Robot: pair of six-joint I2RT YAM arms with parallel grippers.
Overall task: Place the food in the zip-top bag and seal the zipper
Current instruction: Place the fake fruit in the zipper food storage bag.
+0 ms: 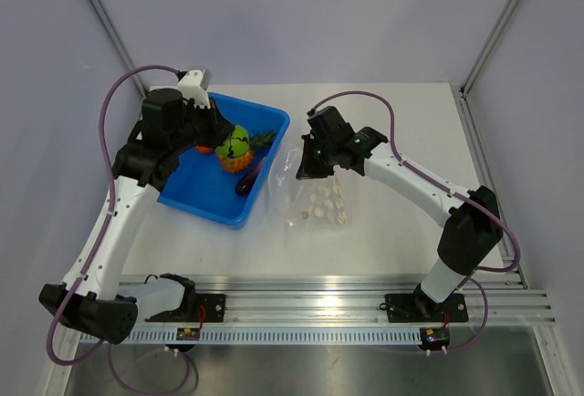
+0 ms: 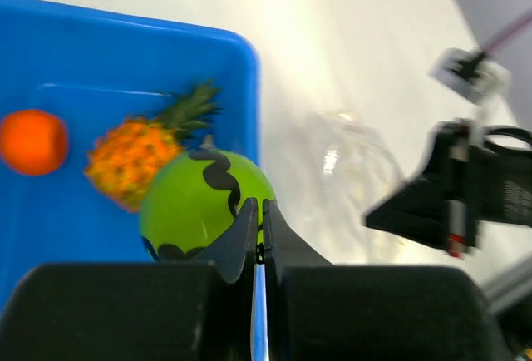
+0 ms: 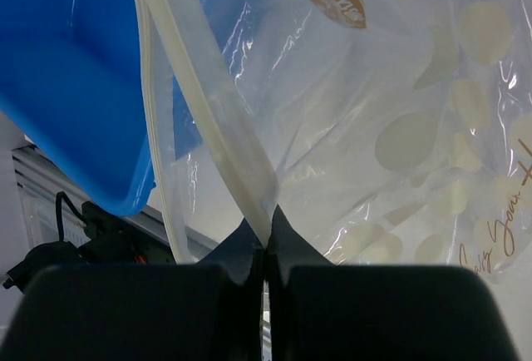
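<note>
Clearly nothing is bagged yet: the orange (image 2: 33, 141), pineapple (image 2: 125, 161) and eggplant (image 1: 249, 180) all lie in the blue tray (image 1: 205, 197), and sealing is still to come. The right gripper (image 3: 266, 240) pinches the bag (image 1: 321, 203) by its zipper strip (image 3: 224, 145), just beside the tray. The left gripper (image 2: 259, 232), fingers pressed together, holds the green ball above the tray.

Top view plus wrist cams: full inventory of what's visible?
tray: 1, blue, left-centre of table.
orange ball: 1, orange, in tray.
pineapple: 1, yellow-orange, green leaves, in tray.
green ball: 1, green, dark stripe, held by left gripper above tray.
eggplant: 1, dark purple, in tray by its right wall.
zip-top bag: 1, clear, white dots, on table right of tray.
zipper: 1, translucent, along bag mouth.
table: 1, white, under everything.
left gripper: 1, black, jaws shut on green ball, over tray.
right gripper: 1, black, jaws shut on zip-top bag's zipper edge.
</note>
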